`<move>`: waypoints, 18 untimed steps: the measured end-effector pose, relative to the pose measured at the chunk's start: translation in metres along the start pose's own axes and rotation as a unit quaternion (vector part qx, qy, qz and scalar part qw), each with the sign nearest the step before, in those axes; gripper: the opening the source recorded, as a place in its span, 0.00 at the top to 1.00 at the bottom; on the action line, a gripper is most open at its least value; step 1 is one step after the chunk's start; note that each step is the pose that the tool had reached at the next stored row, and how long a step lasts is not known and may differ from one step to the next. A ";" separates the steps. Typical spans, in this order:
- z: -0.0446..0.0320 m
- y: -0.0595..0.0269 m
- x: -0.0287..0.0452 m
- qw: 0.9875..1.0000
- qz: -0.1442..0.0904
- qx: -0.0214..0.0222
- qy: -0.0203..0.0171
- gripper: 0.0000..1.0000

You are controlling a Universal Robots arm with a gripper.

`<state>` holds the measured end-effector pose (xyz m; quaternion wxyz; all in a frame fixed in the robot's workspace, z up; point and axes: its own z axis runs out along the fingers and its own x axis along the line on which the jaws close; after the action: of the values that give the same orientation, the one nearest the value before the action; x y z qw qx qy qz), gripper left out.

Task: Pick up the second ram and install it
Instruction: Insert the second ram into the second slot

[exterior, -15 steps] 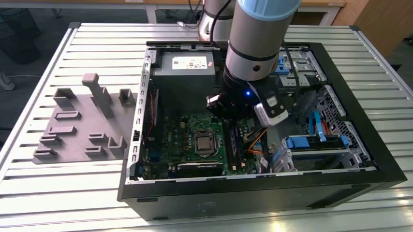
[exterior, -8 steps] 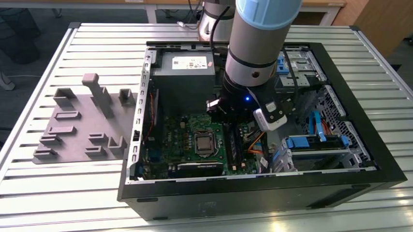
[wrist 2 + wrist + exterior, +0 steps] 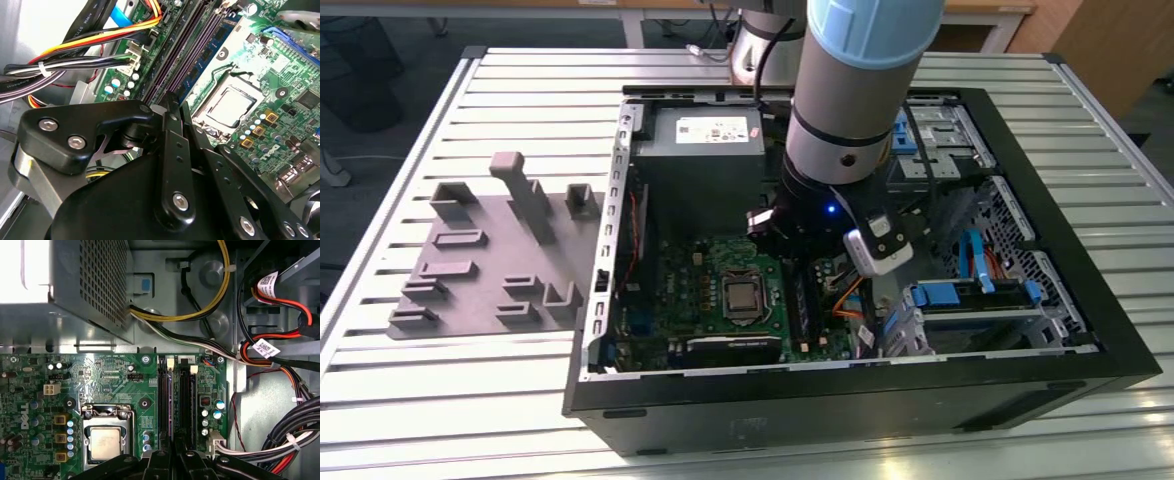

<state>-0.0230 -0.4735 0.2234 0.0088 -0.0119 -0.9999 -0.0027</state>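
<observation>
One arm reaches into the case [image 3: 1067, 330], your claw [image 3: 172, 102] narrow over the slots [image 3: 177, 400] beside the processor [image 3: 105, 442]. A blue ram [image 3: 207, 55] sits in a slot, upper middle.

Second ram [image 3: 212, 42]: thin greenish-blue stick with dark chips; seated on edge in a black memory slot, beside the processor socket, parallel to the neighbouring slots.

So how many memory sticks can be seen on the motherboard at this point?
1: a greenish-blue memory stick stands in the slot beside the CPU socket in the second wrist view. Another may be hidden under the gripper.
</observation>
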 end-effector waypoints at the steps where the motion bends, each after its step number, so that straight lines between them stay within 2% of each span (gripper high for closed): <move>1: 0.0000 0.0000 0.0000 1.000 0.000 0.000 0.000 0.86; 7: 0.0001 0.0000 0.0000 1.000 0.000 0.000 0.001 0.86; 8: 0.0002 0.0000 -0.0001 1.000 0.000 0.000 0.002 0.86; 11: 0.0007 0.0000 -0.0001 1.000 0.000 0.000 0.011 0.86; 12: 0.0010 0.0000 -0.0001 1.000 0.000 0.000 0.012 0.86; 18: 0.0026 0.0000 -0.0007 1.000 -0.008 0.000 0.012 0.86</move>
<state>-0.0224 -0.4735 0.2207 0.0211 -0.0043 -0.9998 -0.0026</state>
